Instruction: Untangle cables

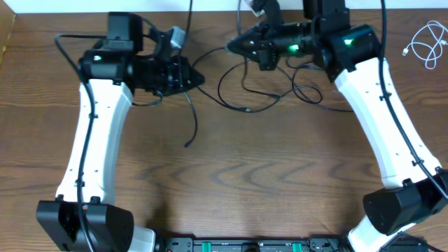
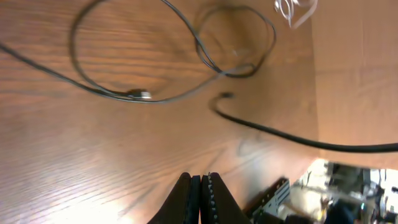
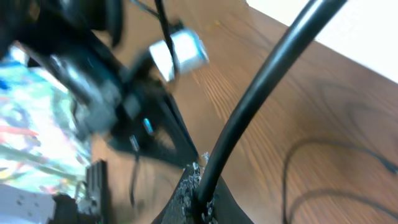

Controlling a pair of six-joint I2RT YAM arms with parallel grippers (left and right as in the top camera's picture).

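Note:
The thin black cable (image 1: 231, 101) lies in loose loops on the wooden table between my two grippers. In the left wrist view its loops and a small connector (image 2: 142, 94) lie ahead of the jaws. The white cable (image 1: 425, 43) lies coiled apart at the far right; a bit of it shows in the left wrist view (image 2: 291, 9). My left gripper (image 1: 199, 78) is shut (image 2: 200, 180), with nothing seen between the jaws. My right gripper (image 1: 232, 47) is shut (image 3: 199, 183) on a black cable (image 3: 261, 106) that runs up and away from the jaws.
A loose black strand (image 1: 190, 126) hangs from near the left gripper, its end in the air above the table. Another black cable end (image 2: 221, 96) runs off to the right. The left arm's wrist (image 3: 124, 106) sits blurred close in front of the right gripper. The arm bases (image 1: 231, 245) stand at the front edge.

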